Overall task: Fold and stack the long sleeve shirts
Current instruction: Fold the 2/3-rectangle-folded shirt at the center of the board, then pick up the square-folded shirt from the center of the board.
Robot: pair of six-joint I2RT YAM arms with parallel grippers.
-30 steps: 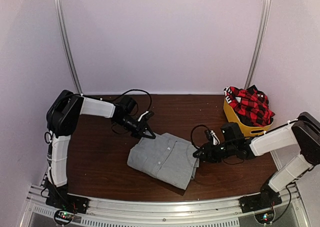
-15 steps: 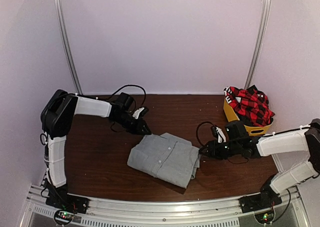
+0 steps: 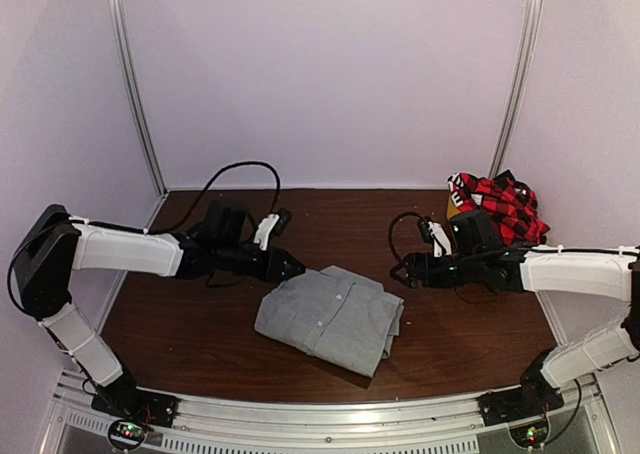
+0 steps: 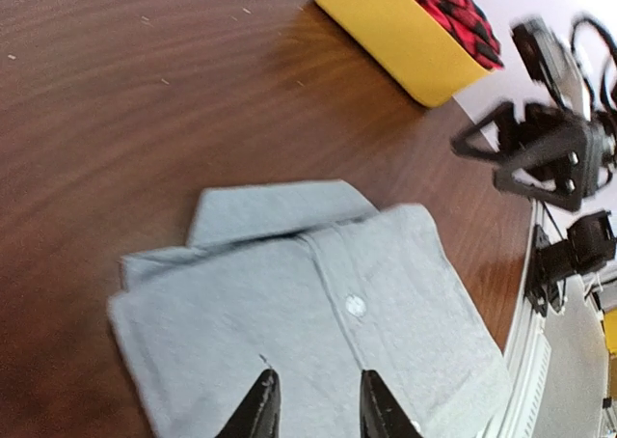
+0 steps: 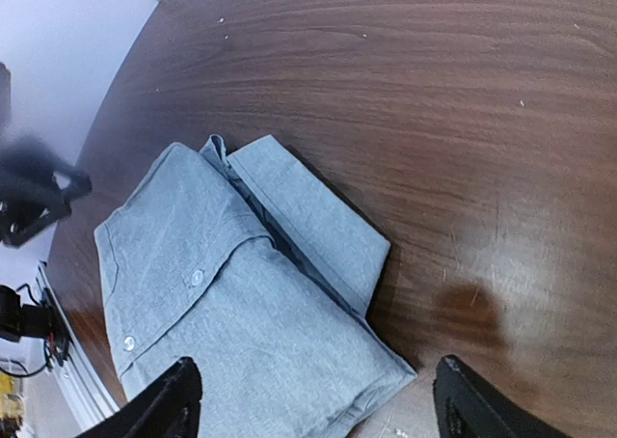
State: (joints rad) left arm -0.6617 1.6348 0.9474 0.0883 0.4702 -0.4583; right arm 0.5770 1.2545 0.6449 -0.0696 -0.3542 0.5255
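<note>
We see the folded light-grey collared button-front cloth shirt (image 3: 330, 317) lying flat on the dark brown wooden table (image 3: 200, 314), near the middle of its near edge; our left gripper (image 3: 297, 267), narrowly parted and empty, hovers by the shirt's far-left corner; our right gripper (image 3: 403, 273) is spread wide, empty, off its right side; the red-and-black plaid shirt (image 3: 500, 209) fills the yellow plastic tub (image 4: 405, 47) at the far right corner.

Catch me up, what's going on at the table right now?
A light-grey shirt lies folded in the middle of the table. Neither arm holds it. The left gripper sits at the shirt's far left edge with its jaws slightly apart. The right gripper hangs off to the shirt's right, jaws wide and empty. The red-and-black plaid shirt is heaped in the yellow tub at the back right, not yet folded.
</note>
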